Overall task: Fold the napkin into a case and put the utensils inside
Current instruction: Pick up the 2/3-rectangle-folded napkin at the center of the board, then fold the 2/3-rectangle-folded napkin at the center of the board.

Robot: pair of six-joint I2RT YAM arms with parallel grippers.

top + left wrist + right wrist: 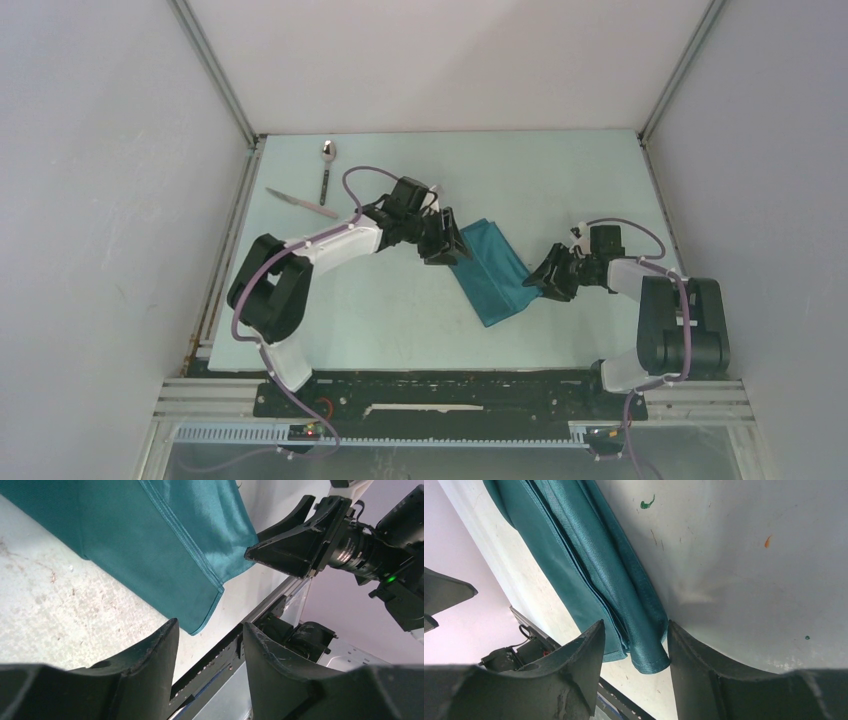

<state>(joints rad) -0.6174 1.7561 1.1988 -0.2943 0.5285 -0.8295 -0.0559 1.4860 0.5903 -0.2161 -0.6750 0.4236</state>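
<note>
The teal napkin (490, 270) lies folded into a long strip, slanting across the middle of the table. My left gripper (455, 245) is open and empty at the strip's far left end; in the left wrist view (210, 625) the cloth (165, 540) lies just ahead of its fingertips. My right gripper (535, 282) is open at the strip's near right edge. In the right wrist view (635, 625) a layered corner of the napkin (644, 650) lies between its jaws, not pinched. The spoon (326, 165) and the knife (300, 203) lie at the far left.
The pale table (400, 310) has walls at the back and both sides, with a metal frame rail (450, 385) along the near edge. My right gripper (295, 545) shows in the left wrist view, close beside the napkin's edge.
</note>
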